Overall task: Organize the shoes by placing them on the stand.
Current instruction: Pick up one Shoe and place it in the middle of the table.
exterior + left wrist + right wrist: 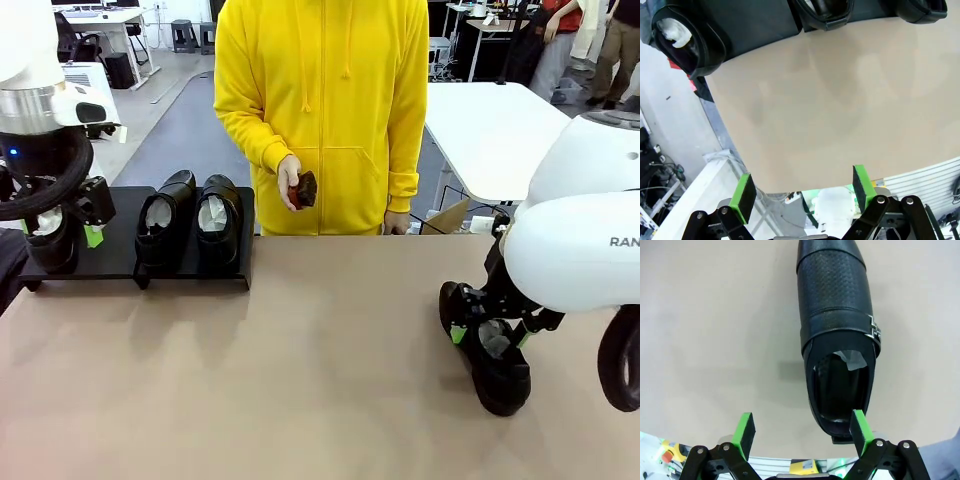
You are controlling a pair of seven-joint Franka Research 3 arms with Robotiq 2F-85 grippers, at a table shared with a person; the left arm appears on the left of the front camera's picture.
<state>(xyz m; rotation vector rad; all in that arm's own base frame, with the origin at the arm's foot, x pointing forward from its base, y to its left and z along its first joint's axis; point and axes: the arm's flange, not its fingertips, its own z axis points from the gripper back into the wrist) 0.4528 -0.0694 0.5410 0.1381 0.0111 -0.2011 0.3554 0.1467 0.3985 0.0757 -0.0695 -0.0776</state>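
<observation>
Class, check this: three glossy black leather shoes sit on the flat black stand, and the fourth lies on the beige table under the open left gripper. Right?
Wrong arm. The fourth glossy black leather shoe lies under the open right gripper, as the front view shows. The rest stands.

We see bright, even overhead light. Soft shadows fall on tabletop beneath shoes and stand. Glossy leather catches faint glare. Wrist views bend at edges; pincer fingers look slightly soft.
</observation>
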